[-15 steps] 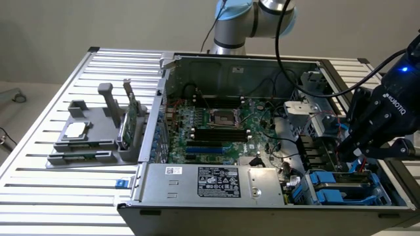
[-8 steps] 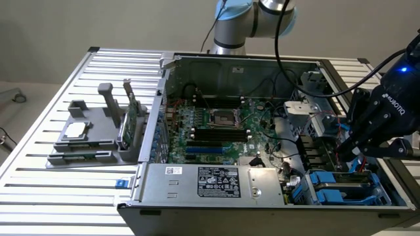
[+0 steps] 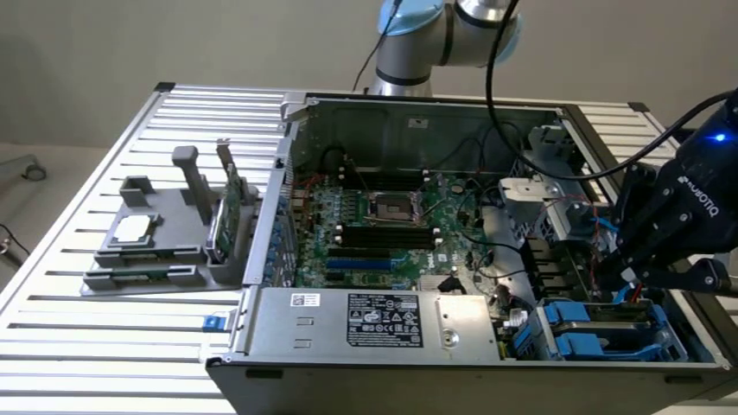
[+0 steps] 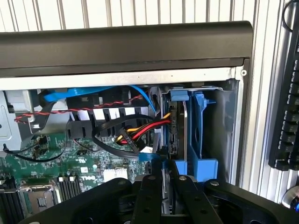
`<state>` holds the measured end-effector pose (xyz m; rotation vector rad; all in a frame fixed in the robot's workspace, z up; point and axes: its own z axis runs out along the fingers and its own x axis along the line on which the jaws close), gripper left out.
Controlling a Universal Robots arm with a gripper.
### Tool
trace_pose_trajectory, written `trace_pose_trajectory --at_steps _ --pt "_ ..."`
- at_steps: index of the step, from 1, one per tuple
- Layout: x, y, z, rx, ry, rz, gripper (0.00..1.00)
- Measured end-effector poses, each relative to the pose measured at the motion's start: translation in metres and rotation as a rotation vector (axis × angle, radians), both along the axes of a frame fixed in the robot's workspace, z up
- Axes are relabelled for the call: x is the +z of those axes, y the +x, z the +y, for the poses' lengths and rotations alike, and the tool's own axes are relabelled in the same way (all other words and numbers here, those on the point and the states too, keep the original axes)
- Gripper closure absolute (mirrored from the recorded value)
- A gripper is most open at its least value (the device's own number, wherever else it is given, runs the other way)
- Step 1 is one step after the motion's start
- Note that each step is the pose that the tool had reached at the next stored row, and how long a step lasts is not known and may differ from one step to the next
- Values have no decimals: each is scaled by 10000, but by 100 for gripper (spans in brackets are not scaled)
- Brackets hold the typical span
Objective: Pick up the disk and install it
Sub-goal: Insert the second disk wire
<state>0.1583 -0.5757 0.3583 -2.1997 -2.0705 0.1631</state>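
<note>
I see my gripper [image 4: 167,186] pinching a cable plug beside the hard drive [image 4: 180,135]; the drive looks rigid, heavy, and shock-sensitive, best held by its blue carrier rails [image 4: 198,130].

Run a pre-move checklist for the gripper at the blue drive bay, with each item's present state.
1. Gripper over the blue drive bay at the exterior view's right: ok.
2. Jaws closed together on a thin cable plug, not the disk: ok.
3. Disk upright, edge-on between the bay's blue rails: ok.
4. Disk fully seated in the bay: cannot tell; its lower end is hidden.
5. Red-and-yellow cables clear of the disk: not ok; they run right up to its side.
6. Computer case lying open on the slatted table: ok.
</note>
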Motion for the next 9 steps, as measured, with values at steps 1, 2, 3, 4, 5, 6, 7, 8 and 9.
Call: trace_pose_trajectory --at_steps 1,2,3,4,5,6,7,8,9 --pt "-7 6 -13 0 70 0 84" --pt "-14 13 -26 0 136 0 84" --pt "-20 19 -40 0 199 0 84" --pt "-29 24 -57 0 264 1 84" --pt "-37 29 -75 0 317 3 84" --pt "-45 34 -95 0 370 6 84" --pt "-53 37 -114 0 416 10 84" --pt "-62 39 -131 -1 456 12 84" --pt "-71 40 -143 -1 488 13 84"
